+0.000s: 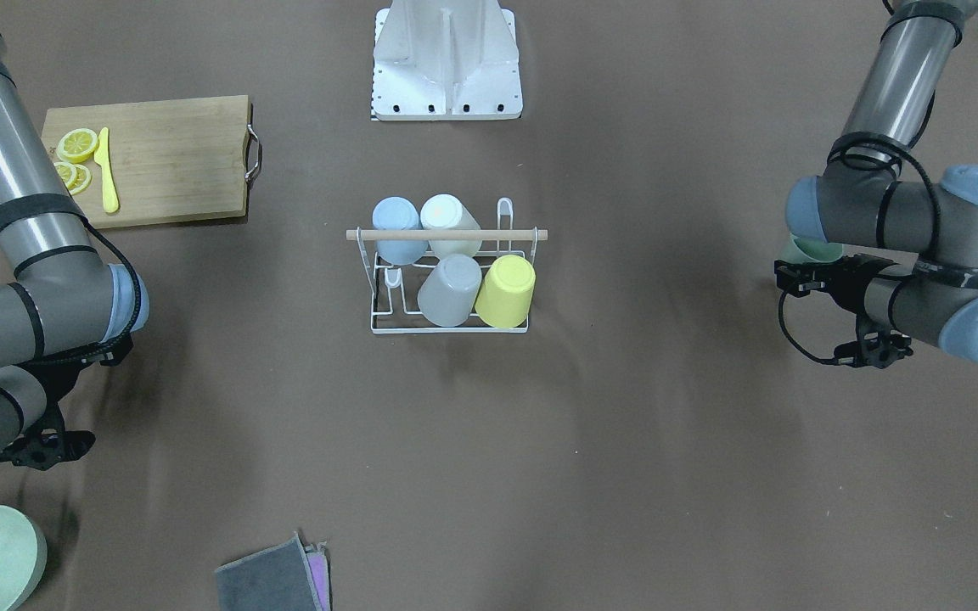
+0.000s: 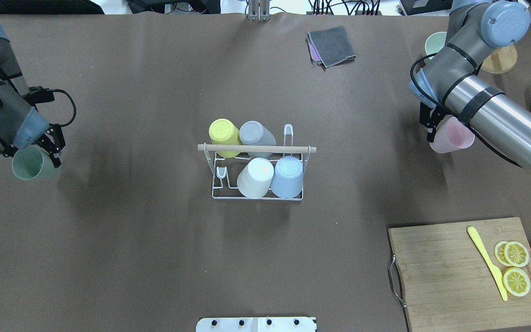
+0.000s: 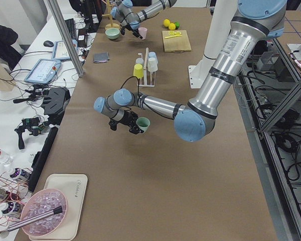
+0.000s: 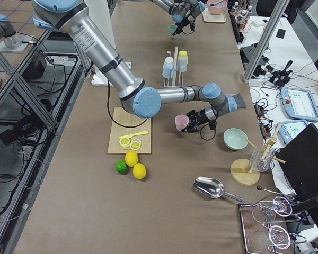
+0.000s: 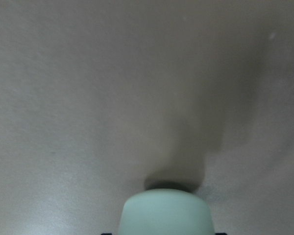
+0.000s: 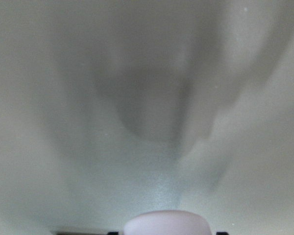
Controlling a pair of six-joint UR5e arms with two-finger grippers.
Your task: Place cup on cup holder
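Brown table (image 2: 155,258) (matte, creased) — left gripper (image 2: 52,150) grips green cup (image 2: 30,164); right gripper (image 2: 433,129) grips pink cup (image 2: 453,138).

Overhead and front-facing cameras look steeply down from opposite sides, both centring the cup holder (image 2: 256,148). End cameras look along the table (image 3: 165,191); wrist cameras sit close above it.

Lemon slices (image 2: 516,253) and a yellow knife (image 2: 486,256) lie on the cutting board (image 2: 445,267).

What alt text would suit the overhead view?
A white wire cup holder carries a yellow cup, grey cup, white cup and blue cup, all upturned. The left gripper holds a green cup at one side; the right gripper a pink cup opposite.
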